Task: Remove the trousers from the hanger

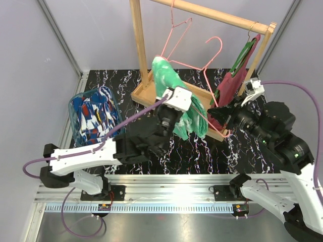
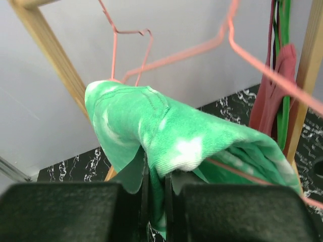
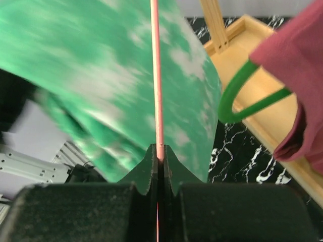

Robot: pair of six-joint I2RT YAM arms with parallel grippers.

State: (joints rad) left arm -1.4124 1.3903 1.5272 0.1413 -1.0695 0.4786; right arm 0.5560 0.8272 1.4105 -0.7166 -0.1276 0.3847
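The bright green trousers (image 1: 174,93) mottled with white are draped over a pink wire hanger (image 1: 214,75) by the wooden rack. My left gripper (image 1: 171,115) is shut on a fold of the green trousers (image 2: 166,131), with cloth pinched between its fingers in the left wrist view (image 2: 156,194). My right gripper (image 1: 218,115) is shut on the pink hanger's wire (image 3: 155,75), right beside the green trousers (image 3: 101,85). The dark blue trousers (image 1: 93,116) with red and white patches lie in a clear bin at the left.
The wooden rack's rail (image 1: 217,15) holds a second, bare pink hanger (image 1: 176,33) and a green hanger (image 1: 247,50) carrying a maroon garment (image 1: 232,85). The rack's tray base (image 1: 146,96) stands on the black marbled table. The clear bin's rim (image 1: 75,98) is left of it.
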